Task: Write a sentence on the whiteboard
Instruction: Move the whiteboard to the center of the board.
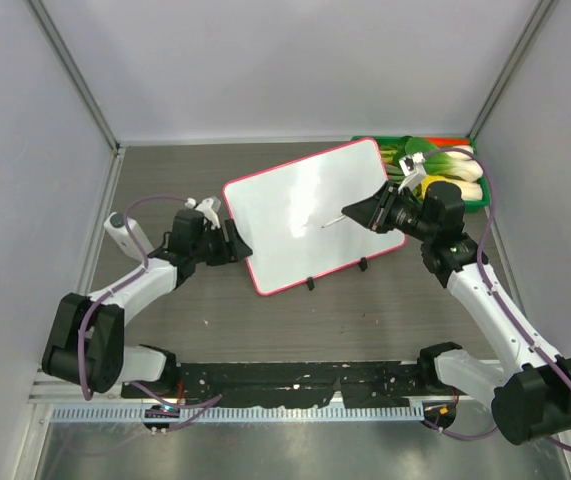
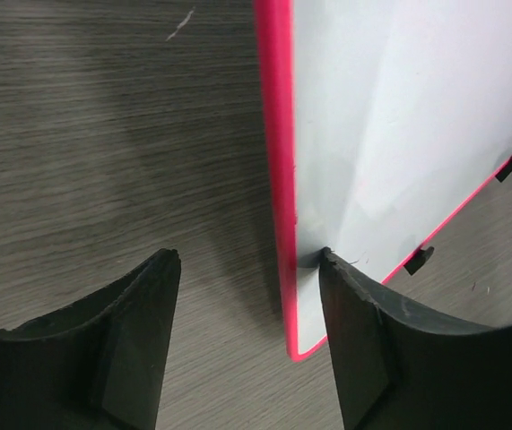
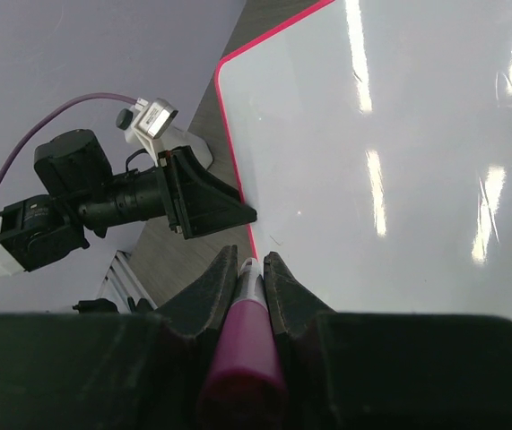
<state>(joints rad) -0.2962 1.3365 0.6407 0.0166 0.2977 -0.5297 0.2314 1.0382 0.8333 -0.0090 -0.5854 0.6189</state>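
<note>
Though left end effector (image 2: 247, 260) gapes, right end effector (image 3: 251, 260) pinches marker (image 3: 245, 336) over glossy, pink-framed whiteboard (image 1: 300, 210).

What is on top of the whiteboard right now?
The marker tip, held by the right gripper, over the whiteboard's middle, and one left gripper finger at its edge. No writing shows; glare covers some patches.

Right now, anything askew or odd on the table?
The whiteboard lies rotated, not square to the table, its far corner right by the green tray. No damage or spill shows. The left gripper is open astride the board's edge; the right gripper is shut on the marker.
</note>
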